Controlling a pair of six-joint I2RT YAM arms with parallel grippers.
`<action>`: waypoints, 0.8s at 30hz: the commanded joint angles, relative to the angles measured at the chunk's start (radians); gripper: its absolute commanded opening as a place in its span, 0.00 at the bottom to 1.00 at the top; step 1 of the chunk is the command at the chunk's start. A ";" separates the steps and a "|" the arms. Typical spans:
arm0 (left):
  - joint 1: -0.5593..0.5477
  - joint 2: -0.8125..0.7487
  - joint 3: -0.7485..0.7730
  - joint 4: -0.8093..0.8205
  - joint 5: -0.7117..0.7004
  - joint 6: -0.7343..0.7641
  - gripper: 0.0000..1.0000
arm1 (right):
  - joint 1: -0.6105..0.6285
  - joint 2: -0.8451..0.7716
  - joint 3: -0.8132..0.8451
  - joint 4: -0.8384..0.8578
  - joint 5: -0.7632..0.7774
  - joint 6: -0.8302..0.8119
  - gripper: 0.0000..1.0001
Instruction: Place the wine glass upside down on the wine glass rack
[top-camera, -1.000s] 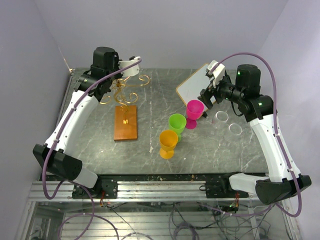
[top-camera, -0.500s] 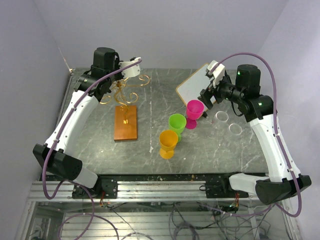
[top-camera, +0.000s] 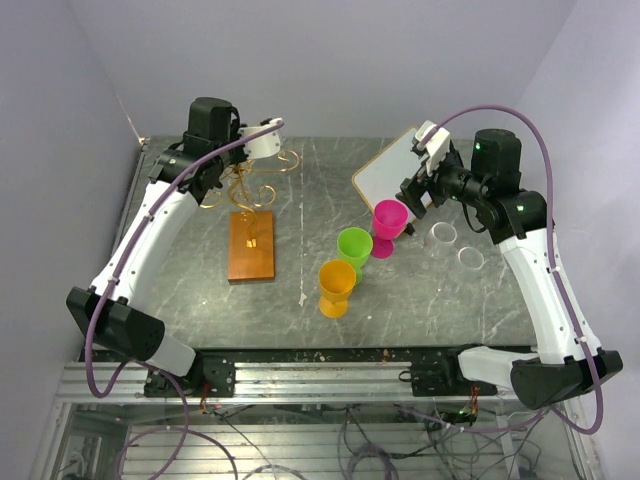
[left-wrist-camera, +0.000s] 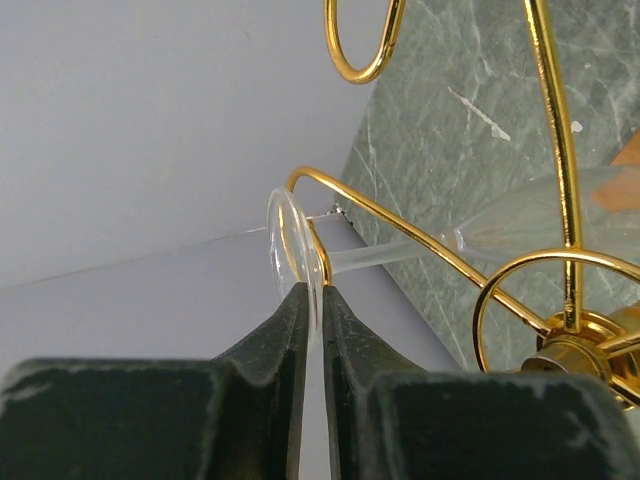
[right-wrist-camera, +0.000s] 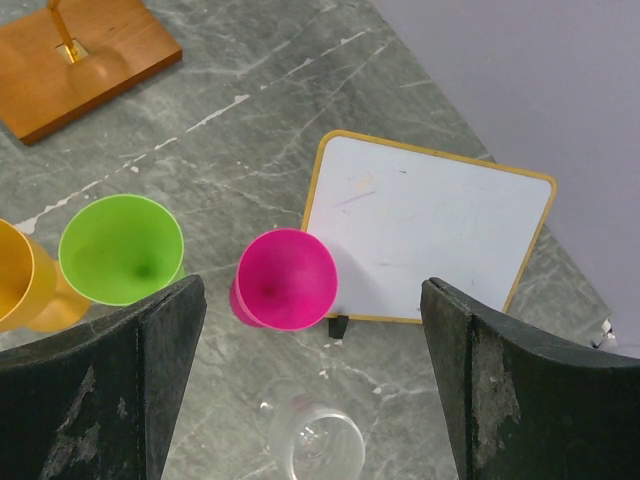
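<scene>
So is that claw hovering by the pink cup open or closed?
Open. In the wrist view the right gripper has its two fingers standing far apart, and the pink cup shows untouched in the gap between them.

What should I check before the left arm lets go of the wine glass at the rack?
1. Grip: left gripper shut on the foot of the wine glass: ok.
2. Stem lying along a gold arm of the rack: ok.
3. Foot seated so the rack carries it: cannot tell.
4. Bowl hanging straight down: cannot tell from these views.
5. Rack's wooden base flat on the table: ok.
6. Other arm: right gripper open, over by the pink cup, away from the rack: ok.
</scene>
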 joint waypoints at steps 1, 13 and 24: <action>-0.001 -0.018 -0.004 0.016 0.013 -0.018 0.22 | -0.005 -0.012 -0.010 -0.006 0.000 -0.009 0.89; -0.001 -0.046 -0.025 0.009 0.005 -0.010 0.35 | -0.006 -0.010 -0.014 -0.006 0.012 -0.012 0.89; -0.001 -0.081 -0.037 0.000 -0.005 -0.006 0.46 | -0.005 -0.005 -0.013 -0.007 0.036 -0.016 0.90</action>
